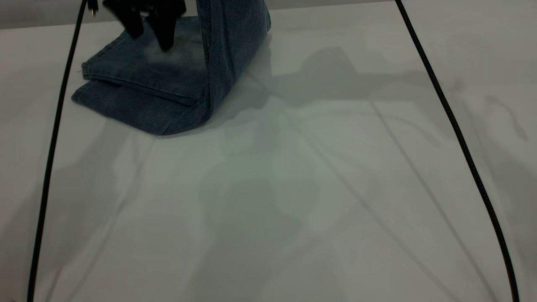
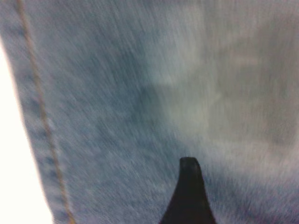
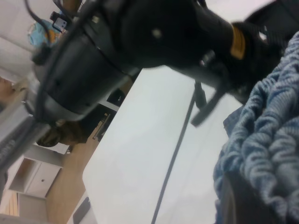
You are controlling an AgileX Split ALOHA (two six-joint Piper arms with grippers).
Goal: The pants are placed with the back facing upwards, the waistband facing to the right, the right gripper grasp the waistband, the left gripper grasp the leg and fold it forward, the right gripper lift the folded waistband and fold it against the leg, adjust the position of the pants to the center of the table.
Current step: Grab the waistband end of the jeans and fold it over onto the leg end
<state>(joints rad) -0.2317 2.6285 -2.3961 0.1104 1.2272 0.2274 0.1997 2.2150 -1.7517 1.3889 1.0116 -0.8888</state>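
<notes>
The exterior view looks steeply down over the table (image 1: 293, 188); both wrist views sit close against the pants (image 1: 168, 84).

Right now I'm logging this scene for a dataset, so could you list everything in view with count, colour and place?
pants: one, blue denim, folded at the table's far left, one part lifted upward out of the exterior view
waistband: one, blue ruched denim, held up close to the right wrist camera
table: one, pale grey, mostly bare
cables: two, black, running down the table's left and right sides
left gripper: one, black, open, just above the folded denim
right gripper: one, black, shut on the waistband, outside the exterior view
</notes>
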